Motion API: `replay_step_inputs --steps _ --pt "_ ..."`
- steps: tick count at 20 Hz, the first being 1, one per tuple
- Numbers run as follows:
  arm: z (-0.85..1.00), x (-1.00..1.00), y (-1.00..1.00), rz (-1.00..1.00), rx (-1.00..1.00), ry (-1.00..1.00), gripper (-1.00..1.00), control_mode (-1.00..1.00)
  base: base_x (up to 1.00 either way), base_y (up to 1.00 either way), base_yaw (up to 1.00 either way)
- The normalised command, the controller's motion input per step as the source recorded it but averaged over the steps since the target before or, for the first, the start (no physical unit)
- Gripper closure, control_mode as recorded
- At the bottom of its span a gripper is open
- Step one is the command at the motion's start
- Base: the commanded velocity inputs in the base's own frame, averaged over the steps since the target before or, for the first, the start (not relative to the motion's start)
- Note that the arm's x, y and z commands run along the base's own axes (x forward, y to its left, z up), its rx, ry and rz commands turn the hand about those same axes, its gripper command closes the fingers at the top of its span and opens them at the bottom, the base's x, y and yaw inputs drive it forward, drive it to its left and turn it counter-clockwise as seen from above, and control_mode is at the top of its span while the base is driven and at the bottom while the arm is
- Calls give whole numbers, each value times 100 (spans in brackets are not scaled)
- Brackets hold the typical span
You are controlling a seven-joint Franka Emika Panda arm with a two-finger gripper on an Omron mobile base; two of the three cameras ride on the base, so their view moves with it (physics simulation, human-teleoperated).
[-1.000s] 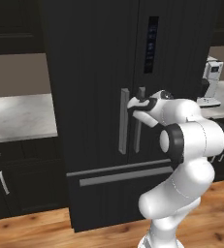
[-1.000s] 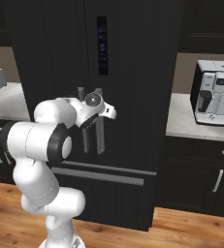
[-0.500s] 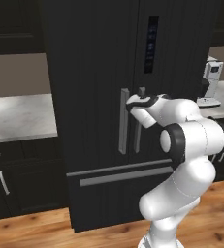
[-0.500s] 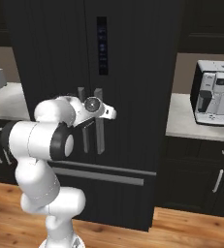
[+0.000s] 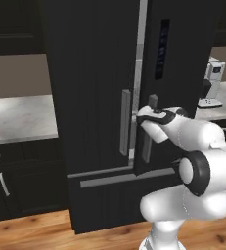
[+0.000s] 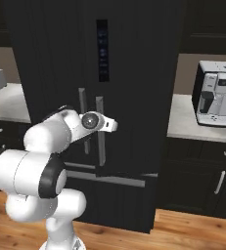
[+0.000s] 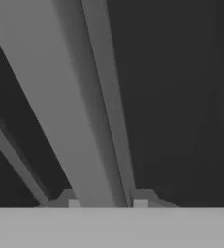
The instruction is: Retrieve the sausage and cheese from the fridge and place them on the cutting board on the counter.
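Dark kitchen cabinets framed the fridge (image 5: pixel 104 97), where the gripper (image 5: pixel 143 117) — open a second earlier — had closed on the right door handle (image 5: pixel 148 128) and cracked that door ajar, so sausage and cheese — presumably inside — remained to fetch.

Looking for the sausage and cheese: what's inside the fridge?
Nothing inside shows. The fridge right door is ajar, showing a light strip at the seam; the gripper is shut on its handle.
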Motion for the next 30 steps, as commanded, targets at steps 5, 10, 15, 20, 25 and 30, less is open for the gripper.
replay_step_inputs --steps 5,10,15,20,25,30 --pt "0 -100 -65 0 4 20 100 -100 0 0 0" --pt "-9 -100 -70 0 5 20 100 -100 0 0 0" --pt "-18 -100 -65 0 4 15 100 -100 0 0 0" --pt "-17 -43 -46 3 4 4 -100 -100 0 0 0" --pt "1 -35 -2 0 0 0 -100 -100 0 0 0" --pt "74 -83 46 0 -7 6 -100 -100 0 0 0"
